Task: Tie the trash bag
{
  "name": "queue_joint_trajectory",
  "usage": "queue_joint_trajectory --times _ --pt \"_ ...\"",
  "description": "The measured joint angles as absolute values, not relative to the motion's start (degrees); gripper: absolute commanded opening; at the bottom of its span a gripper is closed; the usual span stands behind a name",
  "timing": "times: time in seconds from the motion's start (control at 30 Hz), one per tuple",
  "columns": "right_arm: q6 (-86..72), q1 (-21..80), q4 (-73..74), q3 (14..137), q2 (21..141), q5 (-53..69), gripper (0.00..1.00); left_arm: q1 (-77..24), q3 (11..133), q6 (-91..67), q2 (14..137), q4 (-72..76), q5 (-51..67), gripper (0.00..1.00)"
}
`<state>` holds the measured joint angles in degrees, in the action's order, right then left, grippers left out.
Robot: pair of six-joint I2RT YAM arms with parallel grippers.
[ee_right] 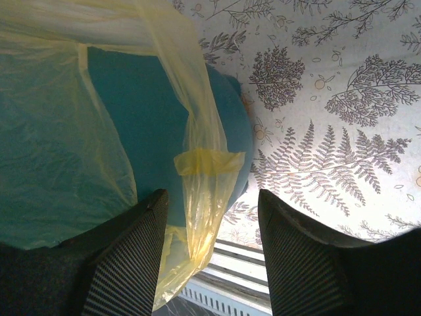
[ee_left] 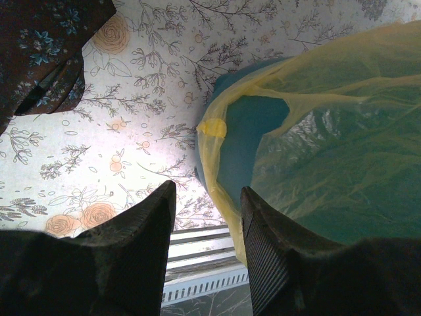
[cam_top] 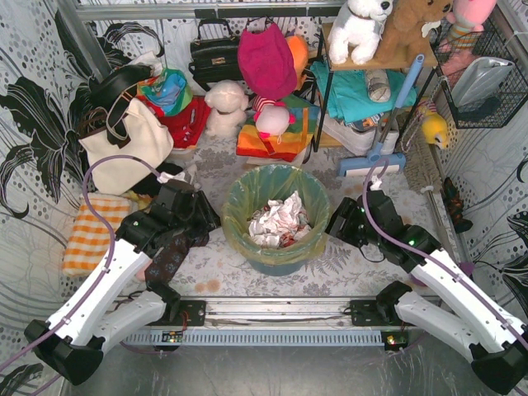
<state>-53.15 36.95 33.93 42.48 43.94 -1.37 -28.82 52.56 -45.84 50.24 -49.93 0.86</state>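
The yellow-green trash bag (cam_top: pixel 247 198) lines the round teal bin (cam_top: pixel 276 266) in the middle, with crumpled white paper (cam_top: pixel 276 219) inside. Its rim is folded over the bin's outside. My left gripper (cam_top: pixel 200 216) is open beside the bin's left side; in the left wrist view (ee_left: pixel 207 197) a hanging bag strip (ee_left: pixel 220 187) runs close by the right finger (ee_left: pixel 276 257). My right gripper (cam_top: pixel 337 221) is open at the bin's right side; in the right wrist view (ee_right: pixel 212 204) a bag handle strip (ee_right: pixel 207 171) hangs between the open fingers, not pinched.
A cream tote bag (cam_top: pixel 124 148), an orange checked cloth (cam_top: pixel 92 231), stuffed toys (cam_top: pixel 227 107), a rack of folded cloths (cam_top: pixel 363 91) and a blue mop (cam_top: pixel 379 144) crowd the back. A dark floral cloth (ee_left: pixel 39 52) lies under the left gripper. The metal rail (cam_top: pixel 272 312) runs along the near edge.
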Motion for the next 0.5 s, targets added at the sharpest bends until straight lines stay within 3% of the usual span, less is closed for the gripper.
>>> queue_joint_trajectory --times 0.5 --pt "-53.8 36.9 32.7 33.5 42.6 -3.3 0.52 -28.8 52.6 -45.8 50.3 -49.7 1.1 0.52"
